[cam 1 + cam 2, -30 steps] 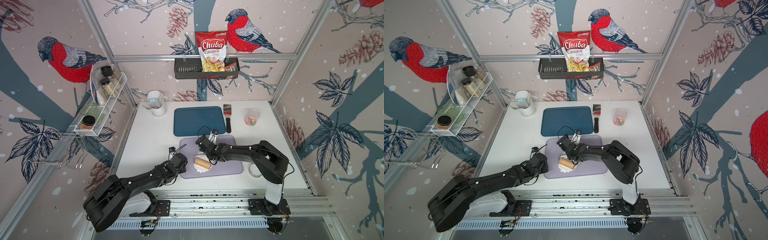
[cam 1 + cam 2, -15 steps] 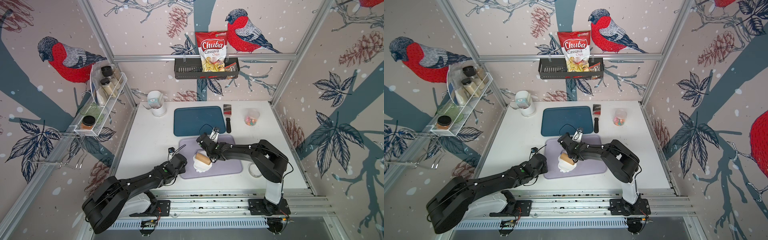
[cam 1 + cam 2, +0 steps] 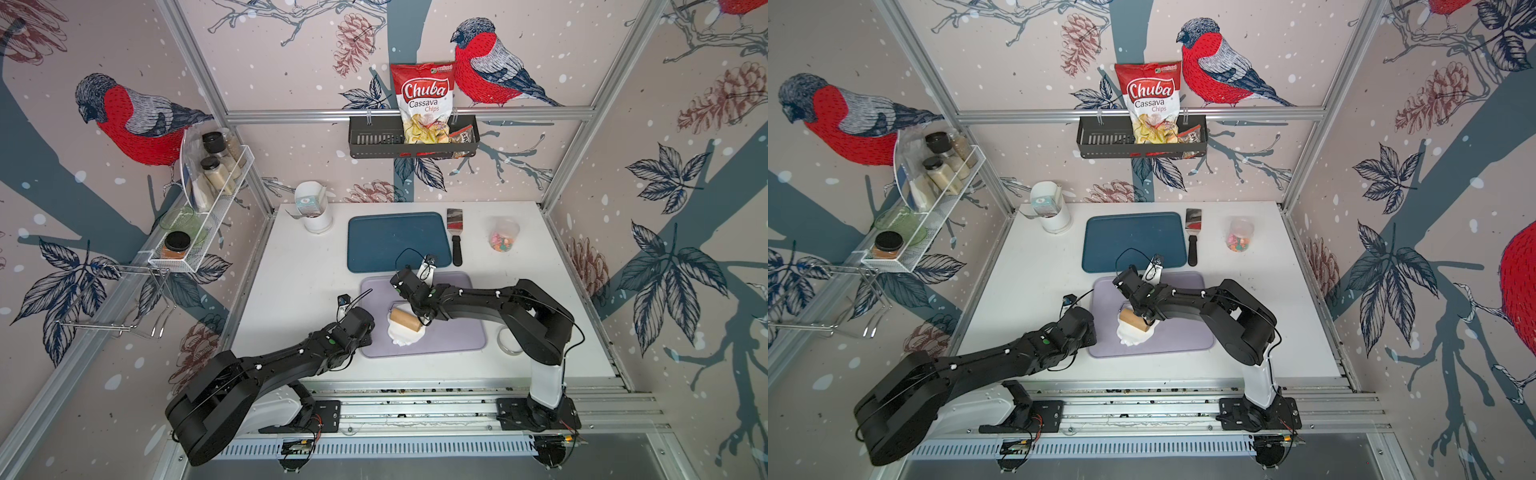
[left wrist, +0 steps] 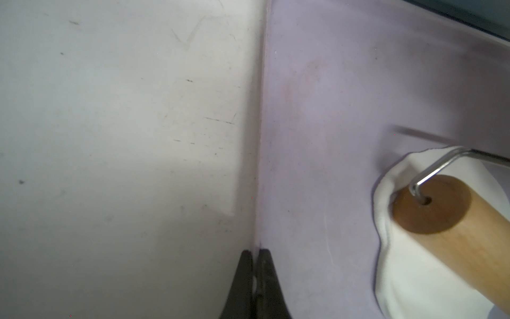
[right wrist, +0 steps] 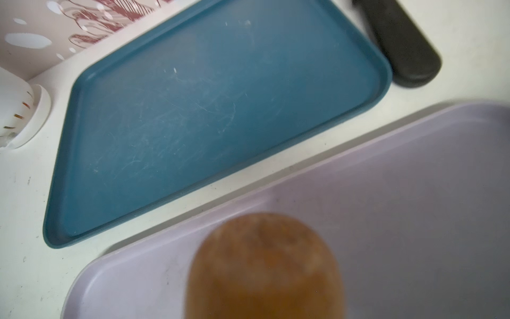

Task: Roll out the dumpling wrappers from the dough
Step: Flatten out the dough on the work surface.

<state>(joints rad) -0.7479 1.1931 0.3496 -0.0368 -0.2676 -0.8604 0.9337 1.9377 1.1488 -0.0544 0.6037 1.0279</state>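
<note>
Now, start at your left jaws. They are clenched on the edge of the lilac tray, likely to pin it so it cannot slide on the table under the rolling. Near them, towards the right jaws, the dough lies on that tray, flattened into an uneven white sheet. The roller rests across it. Your right jaws sit directly over the roller's far end, grasping its wooden handle, which lets the arm lean weight through the barrel. No dumpling wrappers are cut yet, I judge. The ring cutter waits well beyond the right jaws, half hidden behind that arm.
</note>
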